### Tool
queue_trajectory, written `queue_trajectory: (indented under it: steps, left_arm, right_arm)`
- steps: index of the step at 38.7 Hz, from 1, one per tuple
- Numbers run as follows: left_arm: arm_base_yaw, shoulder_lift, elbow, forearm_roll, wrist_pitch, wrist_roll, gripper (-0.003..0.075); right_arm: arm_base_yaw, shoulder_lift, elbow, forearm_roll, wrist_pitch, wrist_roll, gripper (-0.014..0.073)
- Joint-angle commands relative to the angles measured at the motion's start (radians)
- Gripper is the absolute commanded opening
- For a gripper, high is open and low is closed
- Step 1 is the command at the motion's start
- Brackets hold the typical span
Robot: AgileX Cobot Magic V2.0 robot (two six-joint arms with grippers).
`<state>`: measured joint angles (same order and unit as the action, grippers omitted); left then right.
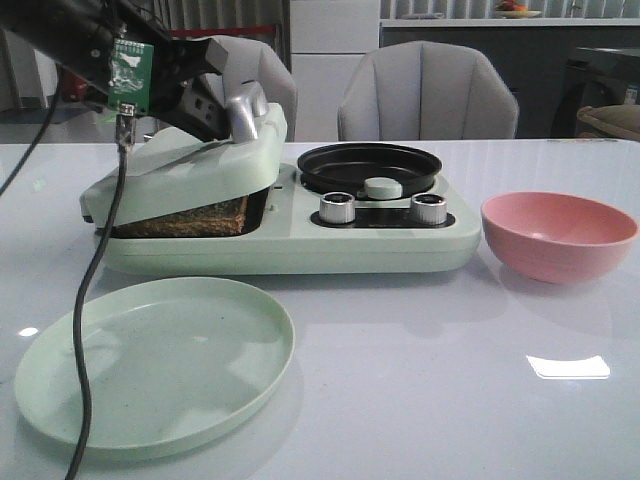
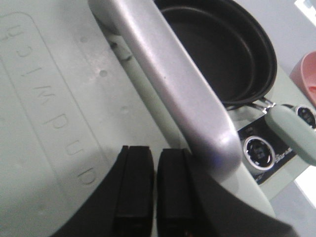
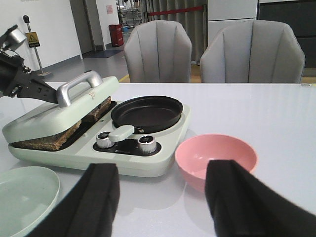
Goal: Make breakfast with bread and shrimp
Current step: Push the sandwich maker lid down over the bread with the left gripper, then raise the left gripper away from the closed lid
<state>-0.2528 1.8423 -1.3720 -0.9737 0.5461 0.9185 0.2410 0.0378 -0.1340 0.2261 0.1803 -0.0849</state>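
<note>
Here the left gripper (image 2: 154, 190) has its two black fingers (image 2: 132, 185) nearly together, thin gap between, nothing held; they sit on the pale green lid (image 2: 54, 123) of the sandwich press, right beside the end of the silver handle (image 2: 173, 84), one finger against the handle base. Past the handle, the black pan (image 2: 222, 54) sits in the maker's other half, with a green knob handle (image 2: 291, 133) and dials (image 2: 256, 148) just off to the side.

In the front view the lid (image 1: 190, 170) is tilted, partly lowered onto the bread (image 1: 185, 220), whose browned edge shows in the wedge-shaped gap between lid and base (image 1: 300, 245). Shrimp not visible; cannot tell where it is.

Right gripper (image 3: 163, 197) is spread wide, both fingers (image 3: 94, 197) apart, gripping nothing, hanging above the white table (image 3: 276, 113). Just beyond its fingers: pink bowl (image 3: 216, 155). Further out, the maker. Off to one side of the fingers, a green plate (image 3: 22, 190), bare.
</note>
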Motion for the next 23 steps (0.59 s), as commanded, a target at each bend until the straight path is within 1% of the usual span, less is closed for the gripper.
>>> queue_trajectory:
  steps: [1, 8, 10, 12, 16, 23]
  left_arm:
    - [-0.008, -0.131, -0.027, 0.163, -0.061, -0.115, 0.0152]
    - [-0.008, -0.27, -0.027, 0.461, -0.08, -0.288, 0.0146]
    - [-0.008, -0.315, -0.027, 0.521, -0.066, -0.327, 0.0114]
    - [-0.008, -0.355, -0.023, 0.571, -0.058, -0.359, 0.0112]
    - [-0.019, -0.444, 0.007, 0.635, -0.058, -0.411, 0.0116]
    - [-0.021, -0.611, 0.108, 0.672, -0.058, -0.458, 0.0116]
  right_arm:
    - [-0.005, 0.012, -0.027, 0.002, -0.082, -0.009, 0.0487]
    - [-0.005, 0.012, -0.027, 0.002, -0.082, -0.009, 0.0487]
    - [-0.005, 0.012, -0.027, 0.002, -0.082, -0.009, 0.0487]
    - [-0.005, 0.012, -0.027, 0.002, -0.082, -0.009, 0.0487]
    - [-0.005, 0.012, -0.027, 0.002, -0.082, -0.009, 0.0487]
    - [-0.005, 0.012, -0.027, 0.002, -0.082, -0.009, 0.0487]
